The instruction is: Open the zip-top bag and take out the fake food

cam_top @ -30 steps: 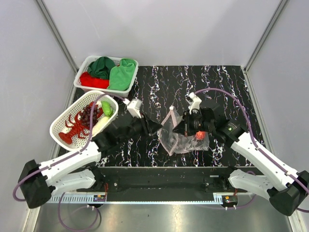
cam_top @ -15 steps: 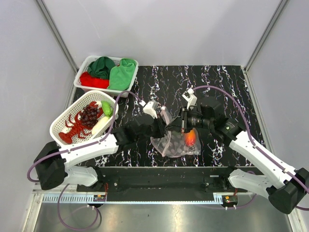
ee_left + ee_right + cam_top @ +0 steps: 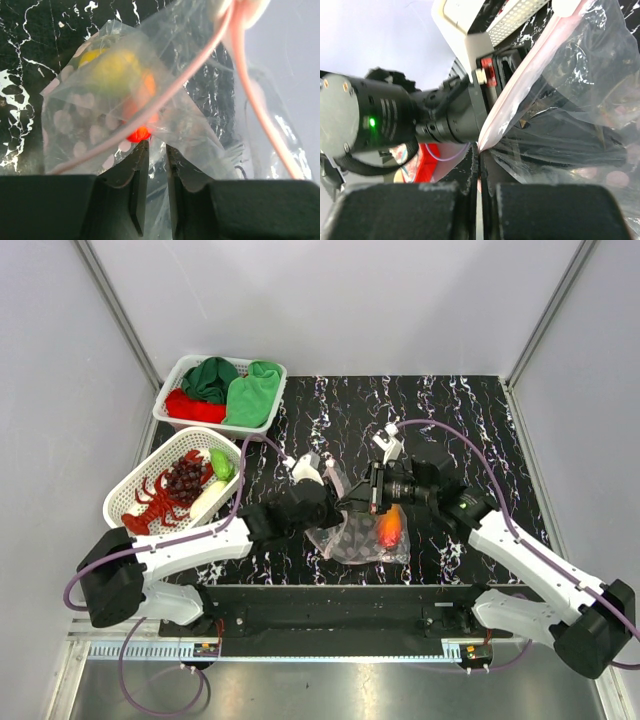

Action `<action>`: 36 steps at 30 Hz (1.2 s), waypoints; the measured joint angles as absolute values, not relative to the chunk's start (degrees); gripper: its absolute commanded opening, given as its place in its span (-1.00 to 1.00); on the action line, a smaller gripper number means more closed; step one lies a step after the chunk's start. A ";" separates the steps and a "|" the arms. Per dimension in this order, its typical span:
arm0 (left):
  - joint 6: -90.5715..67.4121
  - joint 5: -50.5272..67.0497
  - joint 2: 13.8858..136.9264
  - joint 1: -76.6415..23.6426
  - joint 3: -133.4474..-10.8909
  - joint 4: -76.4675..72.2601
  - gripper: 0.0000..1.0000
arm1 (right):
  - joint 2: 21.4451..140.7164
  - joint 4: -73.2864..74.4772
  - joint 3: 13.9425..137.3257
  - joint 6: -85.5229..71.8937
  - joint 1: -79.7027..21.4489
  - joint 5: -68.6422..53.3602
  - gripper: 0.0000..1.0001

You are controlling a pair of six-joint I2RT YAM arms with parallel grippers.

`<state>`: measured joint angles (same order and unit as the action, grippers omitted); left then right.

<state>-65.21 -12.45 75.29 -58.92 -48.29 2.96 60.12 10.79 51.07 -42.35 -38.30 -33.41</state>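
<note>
We hold the bag (image 3: 352,540) mid-table. The right gripper (image 3: 480,155) pinches its zip strip (image 3: 520,85). The left gripper (image 3: 156,150) is narrow around film, grip unclear. Fruit (image 3: 390,528) is inside; other food (image 3: 160,502) fills the basket (image 3: 113,512) at nine o'clock.

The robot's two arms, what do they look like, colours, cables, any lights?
Both the left arm and right arm have white links with bulky black joints and black bases. A thin purple cable loops along each. A small white camera block sits at each wrist. The fingers are flat, matte black. A green light glows on one black motor housing.
</note>
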 measured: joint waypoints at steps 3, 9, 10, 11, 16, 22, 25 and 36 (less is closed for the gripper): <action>-64.90 -13.78 75.26 -59.61 -46.78 0.71 -0.48 | 61.65 9.13 51.03 -43.86 -38.85 -34.02 -1.00; -63.05 -15.62 72.86 -59.94 -43.42 0.60 -0.26 | 65.25 7.03 51.22 -45.30 -41.15 -34.70 -1.00; -62.83 -15.84 72.40 -59.94 -42.89 0.78 -0.26 | 65.67 6.87 51.33 -45.36 -41.43 -34.68 -0.79; -62.74 -15.99 72.29 -59.94 -42.63 0.73 -0.27 | 65.89 6.83 51.37 -45.34 -41.65 -34.52 -0.60; -61.69 -16.47 72.25 -60.01 -40.18 -1.43 -0.30 | 65.60 8.38 51.53 -44.84 -42.13 -32.18 0.01; -60.86 -16.40 72.84 -59.44 -37.82 -3.84 -0.30 | 58.87 17.72 51.62 -41.95 -41.39 -24.38 0.46; -60.53 -16.43 73.38 -59.16 -37.82 -5.15 -0.30 | 54.98 25.50 52.95 -39.81 -36.23 -18.39 0.53; -60.47 -15.66 76.20 -58.74 -36.18 -10.96 -0.11 | 65.43 32.12 50.50 -36.01 -13.10 -12.14 0.02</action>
